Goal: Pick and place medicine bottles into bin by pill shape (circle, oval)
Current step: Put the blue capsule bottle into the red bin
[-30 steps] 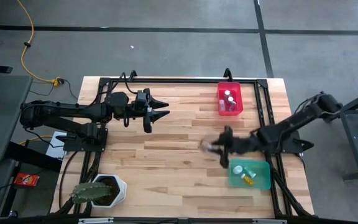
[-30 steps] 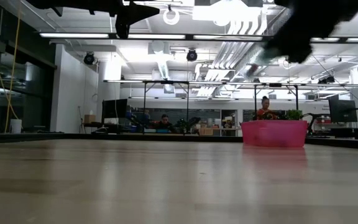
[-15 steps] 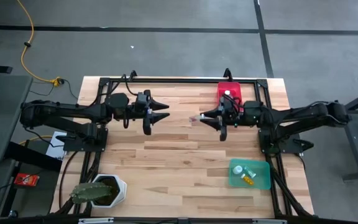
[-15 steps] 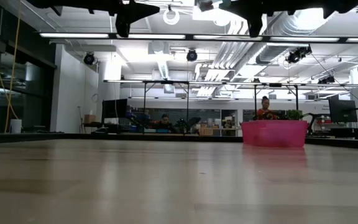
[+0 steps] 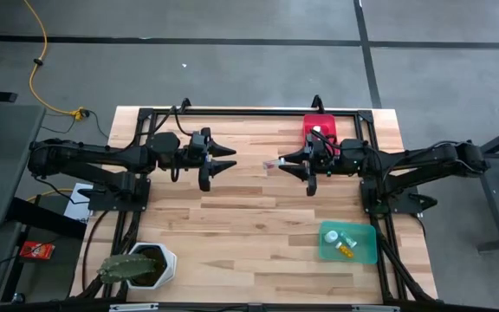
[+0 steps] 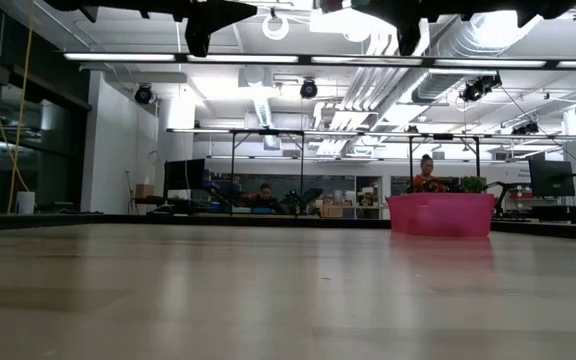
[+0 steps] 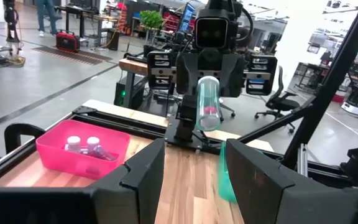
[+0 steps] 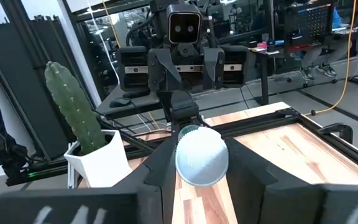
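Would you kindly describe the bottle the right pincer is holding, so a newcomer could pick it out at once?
Find the pink bin at the table's far edge. Just left of it, the right pincer holds a bottle up in the air, lying sideways and pointing at the left arm. It is the only bottle not in a bin; its clear body shows pink at the end.

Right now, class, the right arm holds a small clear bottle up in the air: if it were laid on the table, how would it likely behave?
The bottle in the right gripper looks like a smooth round tube, so on its side it would probably roll. It seems mostly empty, likely light. Its slick clear wall may slip in loose jaws.
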Motion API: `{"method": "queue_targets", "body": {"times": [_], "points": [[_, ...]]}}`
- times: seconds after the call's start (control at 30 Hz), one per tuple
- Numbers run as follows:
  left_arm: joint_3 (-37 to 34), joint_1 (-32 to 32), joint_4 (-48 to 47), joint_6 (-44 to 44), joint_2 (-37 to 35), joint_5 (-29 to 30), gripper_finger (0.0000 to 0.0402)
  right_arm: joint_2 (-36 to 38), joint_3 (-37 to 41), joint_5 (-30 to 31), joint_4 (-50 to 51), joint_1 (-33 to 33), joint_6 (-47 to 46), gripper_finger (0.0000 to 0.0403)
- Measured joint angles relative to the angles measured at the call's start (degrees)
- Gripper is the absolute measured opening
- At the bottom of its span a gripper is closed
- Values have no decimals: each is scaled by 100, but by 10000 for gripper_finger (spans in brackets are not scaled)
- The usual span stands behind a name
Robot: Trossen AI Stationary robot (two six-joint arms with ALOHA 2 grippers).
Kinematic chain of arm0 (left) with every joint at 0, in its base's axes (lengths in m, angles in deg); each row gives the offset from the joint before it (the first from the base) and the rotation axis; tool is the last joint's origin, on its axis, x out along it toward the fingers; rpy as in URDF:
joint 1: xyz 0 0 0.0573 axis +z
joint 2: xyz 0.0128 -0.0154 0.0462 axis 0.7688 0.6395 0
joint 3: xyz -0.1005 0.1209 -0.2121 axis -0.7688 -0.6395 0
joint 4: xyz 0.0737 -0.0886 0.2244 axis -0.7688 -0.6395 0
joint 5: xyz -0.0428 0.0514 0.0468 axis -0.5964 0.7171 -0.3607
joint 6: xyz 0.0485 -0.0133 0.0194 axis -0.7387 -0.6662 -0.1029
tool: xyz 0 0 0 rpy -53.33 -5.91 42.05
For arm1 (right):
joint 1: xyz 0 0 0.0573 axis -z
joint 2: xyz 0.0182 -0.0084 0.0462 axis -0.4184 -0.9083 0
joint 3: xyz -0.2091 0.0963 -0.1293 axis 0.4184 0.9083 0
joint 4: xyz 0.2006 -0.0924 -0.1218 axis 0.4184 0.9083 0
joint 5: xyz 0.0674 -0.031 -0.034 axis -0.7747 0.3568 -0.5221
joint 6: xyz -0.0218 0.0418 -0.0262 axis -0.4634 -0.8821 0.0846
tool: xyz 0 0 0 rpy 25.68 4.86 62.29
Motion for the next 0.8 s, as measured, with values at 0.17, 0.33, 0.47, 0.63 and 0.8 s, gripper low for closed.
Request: {"method": "queue_targets", "body": {"times": [0.17, 0.33, 0.47, 0.63, 0.8], "points": [[0, 0, 0, 0, 0, 1, 158, -2, -161, 346, 472, -4, 158, 93], [0, 0, 0, 0, 0, 2, 158, -120, -1511, 1401, 3444, 379, 904, 93], [0, 0, 0, 0, 0, 2, 158, -423, -2394, 1588, 5804, 1222, 1043, 93], [0, 0, 2, 0, 0, 1, 158, -738, -2215, 1243, 7094, 2414, 849, 93], [0, 2, 1, 0, -1, -2, 158, -841, -1420, 1058, 6572, 3161, 409, 93]]}}
